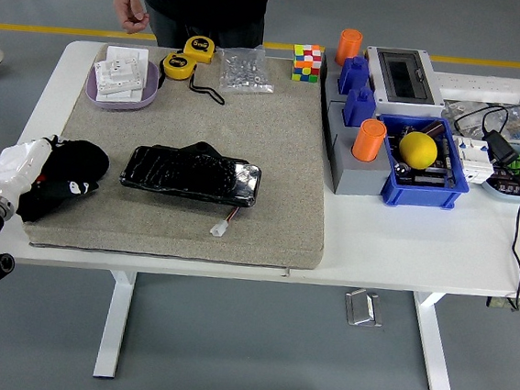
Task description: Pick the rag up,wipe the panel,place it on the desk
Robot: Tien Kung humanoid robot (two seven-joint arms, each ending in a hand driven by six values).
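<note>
A glossy black panel [191, 175] lies on the grey mat [274, 141], with a white plug [218, 230] on short wires at its near edge. A dark crumpled rag [203, 152] seems to lie on the panel's far edge and is hard to tell from it. My left hand [67, 175], black with a white wrist cover, rests on the mat's left edge, a hand's width left of the panel. Its fingers are relaxed and hold nothing. The person's hands [130, 12] hang at the table's far side, off the table.
Behind the panel are a purple tray [120, 97] of white parts, two yellow tape measures [183, 59], a bag of screws [244, 69] and a colour cube [307, 61]. At the right stand blue and grey bins [422, 188] with orange cylinders and a yellow ball, plus cables.
</note>
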